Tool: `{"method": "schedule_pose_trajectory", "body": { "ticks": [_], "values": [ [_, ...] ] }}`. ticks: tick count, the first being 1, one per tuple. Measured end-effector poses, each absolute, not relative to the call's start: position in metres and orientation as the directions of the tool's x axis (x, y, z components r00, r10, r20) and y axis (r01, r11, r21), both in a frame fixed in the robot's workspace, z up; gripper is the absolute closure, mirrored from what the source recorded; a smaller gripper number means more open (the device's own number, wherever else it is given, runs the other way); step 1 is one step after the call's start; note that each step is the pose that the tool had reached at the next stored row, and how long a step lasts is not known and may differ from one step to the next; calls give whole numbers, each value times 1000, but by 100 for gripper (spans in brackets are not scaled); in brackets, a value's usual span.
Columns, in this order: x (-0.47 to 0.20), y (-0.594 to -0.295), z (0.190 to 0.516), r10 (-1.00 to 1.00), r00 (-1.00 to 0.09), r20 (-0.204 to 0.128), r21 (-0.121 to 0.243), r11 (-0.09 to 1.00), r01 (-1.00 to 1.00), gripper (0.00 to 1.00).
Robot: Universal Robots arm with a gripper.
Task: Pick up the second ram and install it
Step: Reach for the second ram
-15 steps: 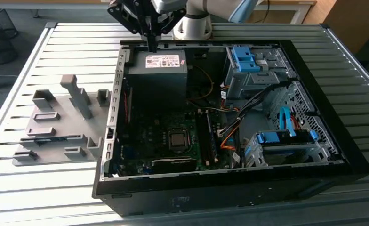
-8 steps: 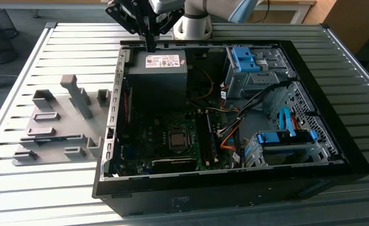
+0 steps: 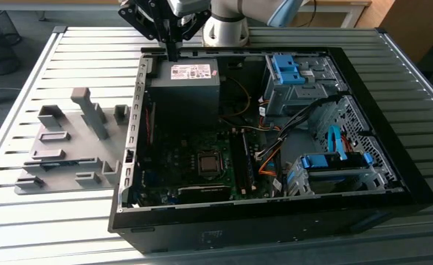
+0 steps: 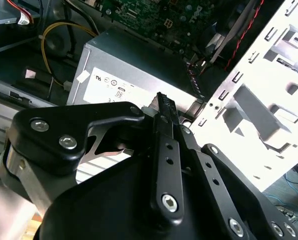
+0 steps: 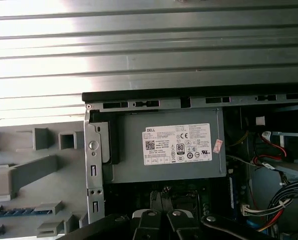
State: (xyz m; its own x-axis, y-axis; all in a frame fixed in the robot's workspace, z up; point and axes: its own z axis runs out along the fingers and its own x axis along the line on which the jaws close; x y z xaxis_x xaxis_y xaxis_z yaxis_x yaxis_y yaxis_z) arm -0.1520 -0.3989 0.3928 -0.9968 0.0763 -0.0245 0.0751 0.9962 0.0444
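Gripper (image 3: 173, 55) is clenched: fingers (image 4: 163, 145) pressed flat together, nothing clamped between them. Both wrist views give the same read. The tips point down at the label end of the power supply (image 3: 183, 91), right over the edge where it meets the case (image 3: 260, 221) rim. They look just clear of the metal, but I can't rule out contact from the exterior view.

Second ram (image 5: 21, 212) is not in the gripper. It's the blue stick lying flat in a slot of the grey holder tray (image 3: 69, 141). The tray sits outside the case, across the side wall from the power supply, toward the exterior view's left of it. It's well apart from the fingertips. The tray's other blocks and posts stand upright around the stick.

Perforated chassis wall (image 4: 268, 100) runs just beside the power supply, between it and the tray. A yellow cable loop (image 4: 54, 35) lies next to the power supply on its other side.

Motherboard (image 3: 194, 160) is on the opposite side of the power supply from the gripper, deeper in the case. The processor socket (image 3: 209, 163) holds a processor. The long black slot strips (image 3: 244, 163) lie beside the socket, on the side away from the tray. I can't tell whether any stick is seated in them.

Blue drive caddy (image 3: 286, 69) is to the exterior view's right of the power supply. A second blue caddy (image 3: 334, 163) is further off, past the cable bundle (image 3: 275, 149).

Everything sits on the slatted metal table (image 3: 77, 49).
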Motion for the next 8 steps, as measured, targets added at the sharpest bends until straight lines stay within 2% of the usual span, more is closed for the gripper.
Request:
{"method": "schedule_pose_trajectory", "body": {
  "ticks": [8],
  "values": [
    [-162,-399,393,76,-997,-24,44,996,75,90]
  ]
}}
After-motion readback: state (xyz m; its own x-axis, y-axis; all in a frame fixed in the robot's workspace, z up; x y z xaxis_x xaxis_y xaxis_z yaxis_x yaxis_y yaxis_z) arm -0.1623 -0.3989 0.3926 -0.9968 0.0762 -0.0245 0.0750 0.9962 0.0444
